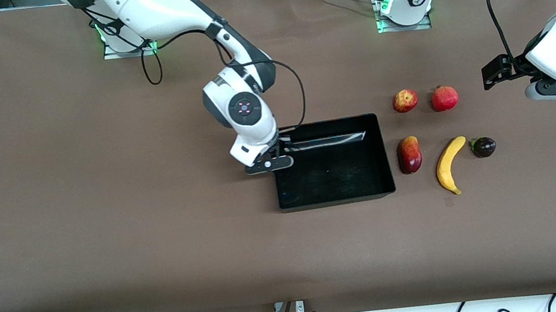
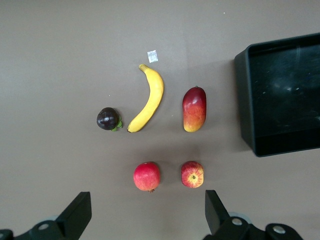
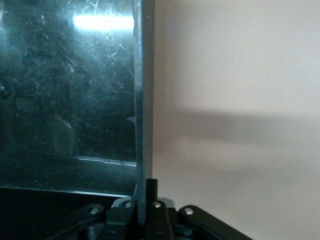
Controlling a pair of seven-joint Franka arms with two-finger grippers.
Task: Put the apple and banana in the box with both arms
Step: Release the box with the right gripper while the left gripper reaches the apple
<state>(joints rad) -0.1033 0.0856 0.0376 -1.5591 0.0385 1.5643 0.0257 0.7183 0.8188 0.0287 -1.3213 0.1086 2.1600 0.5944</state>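
Front view first: the box (image 1: 334, 162) is empty, so neither fruit is placed yet and both steps remain. The right gripper (image 1: 278, 162) is down at the box's wall toward the right arm's end of the table. The apple (image 1: 405, 100) lies on the table at about two o'clock from the box, the banana (image 1: 451, 165) at about five o'clock from the apple. The left gripper (image 1: 494, 71) hangs over the table at about two o'clock from the banana; its jaw state is not readable here.

Left wrist view: the left gripper's fingers (image 2: 78, 214) stand spread wide with nothing between them, above the apple (image 2: 192, 174) and banana (image 2: 148, 97), a detail the front camera misses.

Right wrist view: the box wall (image 3: 141, 100) runs straight into the right gripper (image 3: 142, 192), whose jaws are pinched on that wall, seemingly steadying the box.
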